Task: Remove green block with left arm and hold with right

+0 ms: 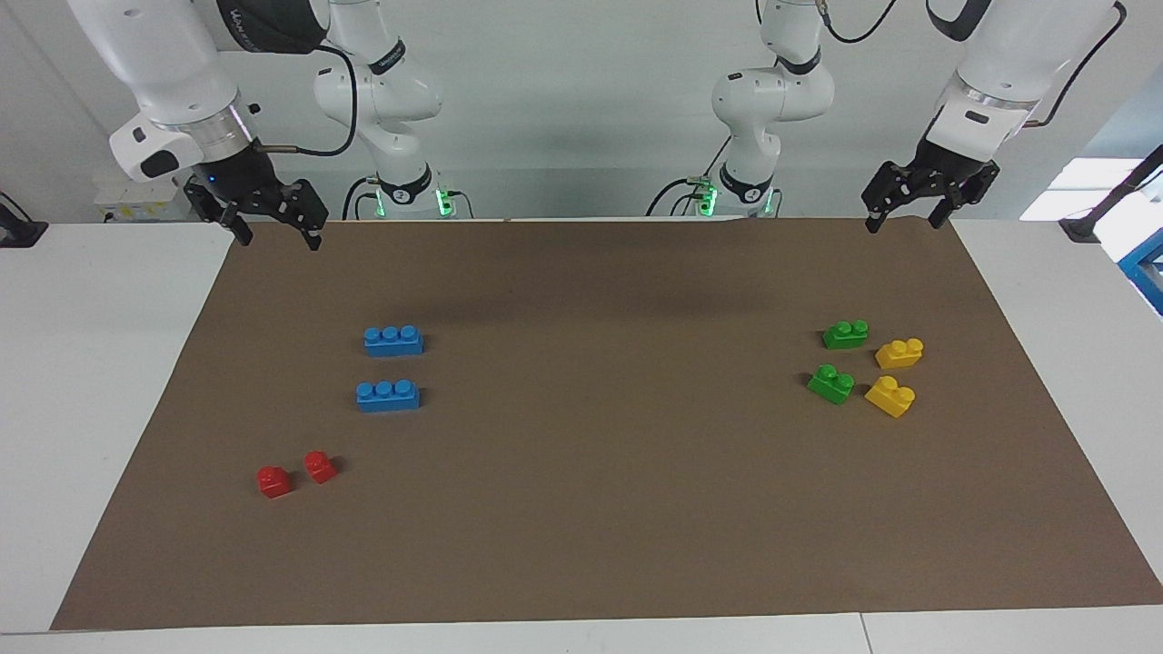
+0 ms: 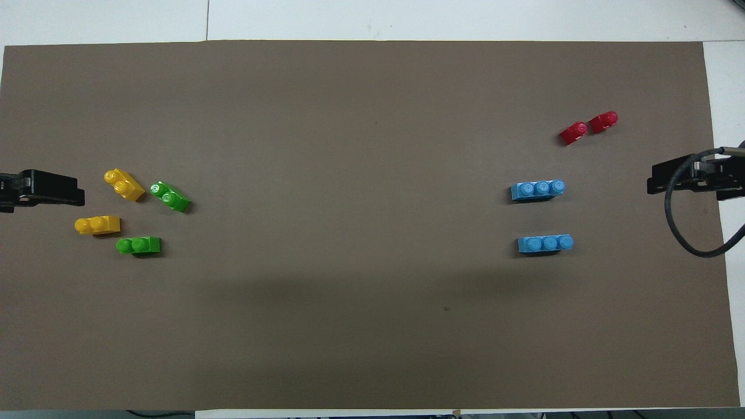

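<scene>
Two green blocks lie on the brown mat toward the left arm's end. One green block (image 1: 845,334) (image 2: 139,245) is nearer to the robots than the other green block (image 1: 831,383) (image 2: 170,196). My left gripper (image 1: 902,221) (image 2: 52,189) hangs open and empty over the mat's edge at that end, well apart from both blocks. At the right arm's end, my right gripper (image 1: 280,238) (image 2: 681,177), with its looped wire, hangs open and empty over the mat's edge.
Two yellow bricks (image 1: 899,352) (image 1: 890,396) lie beside the green blocks, toward the mat's edge. Two blue three-stud bricks (image 1: 393,341) (image 1: 388,396) and two small red bricks (image 1: 273,480) (image 1: 319,467) lie toward the right arm's end. White table (image 1: 91,409) surrounds the mat.
</scene>
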Tool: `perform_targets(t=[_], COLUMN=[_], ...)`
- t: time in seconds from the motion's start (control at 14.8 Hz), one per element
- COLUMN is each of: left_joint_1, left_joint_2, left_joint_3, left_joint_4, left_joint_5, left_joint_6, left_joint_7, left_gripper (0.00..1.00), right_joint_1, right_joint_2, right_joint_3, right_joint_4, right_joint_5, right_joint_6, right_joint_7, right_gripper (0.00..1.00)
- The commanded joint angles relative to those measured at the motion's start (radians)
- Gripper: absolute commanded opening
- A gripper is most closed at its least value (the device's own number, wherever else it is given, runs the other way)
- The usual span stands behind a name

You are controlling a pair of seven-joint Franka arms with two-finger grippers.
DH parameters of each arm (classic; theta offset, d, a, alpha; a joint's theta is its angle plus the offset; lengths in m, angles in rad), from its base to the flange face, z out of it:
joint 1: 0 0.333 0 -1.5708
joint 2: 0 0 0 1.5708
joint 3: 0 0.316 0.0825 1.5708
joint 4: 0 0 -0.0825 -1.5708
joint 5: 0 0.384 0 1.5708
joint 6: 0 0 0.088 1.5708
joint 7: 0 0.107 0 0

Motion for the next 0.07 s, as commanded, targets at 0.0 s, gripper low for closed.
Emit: perform_targets(t=[0.0], left_joint_1=[0.006], left_joint_2=[-0.002], left_joint_3=[-0.004], left_joint_4=[0.005], left_joint_5=[0.018], left_joint_6=[-0.001], left_joint_7=[0.016], left_gripper=[1.0], right_joint_1=[-0.006], right_joint_2=[0.009], right_joint_3=[0.003], right_joint_4=[0.014], right_joint_5=[-0.021], right_joint_6=[-0.001], right_joint_7=[-0.062], right_gripper=[1.0])
